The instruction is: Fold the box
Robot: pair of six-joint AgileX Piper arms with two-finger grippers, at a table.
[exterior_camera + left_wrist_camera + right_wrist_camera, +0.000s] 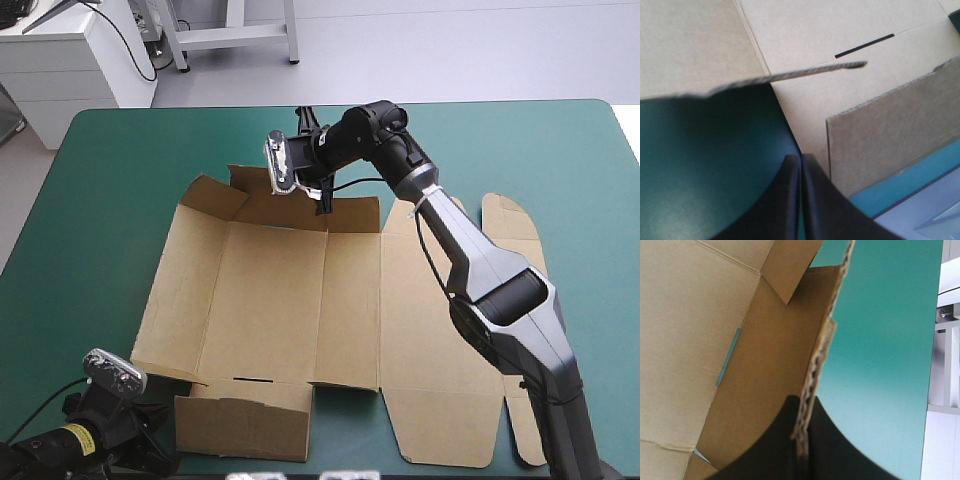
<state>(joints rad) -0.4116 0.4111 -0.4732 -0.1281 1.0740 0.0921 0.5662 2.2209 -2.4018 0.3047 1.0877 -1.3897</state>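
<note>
The left gripper (800, 160) sits just off the near left corner of the box (270, 300). Its black fingers are pressed together into a single point with nothing between them. It is over the teal-green cover (90, 220) and apart from the board.

Just ahead of it, the near flap (245, 420) of the box stands up. Beside that flap the left side panel (178, 290) is lifted at a slant, and its cut edge shows above the shadowed cover in the left wrist view. A narrow slot (865, 45) lies in the board beyond the flap.

The box itself is opened out across the middle of the cover. Its base panel lies flat, and the wide lid panel (440, 340) lies flat on the base's right side, under the right arm.

At the box's far edge the far wall (280, 212) is raised. The right gripper (801, 401) is clamped on the top edge of this wall, partway along it, with the board pinched between its black fingers. Ahead of that gripper a small corner flap (790, 270) stands up from the far end of the left side panel.
</note>
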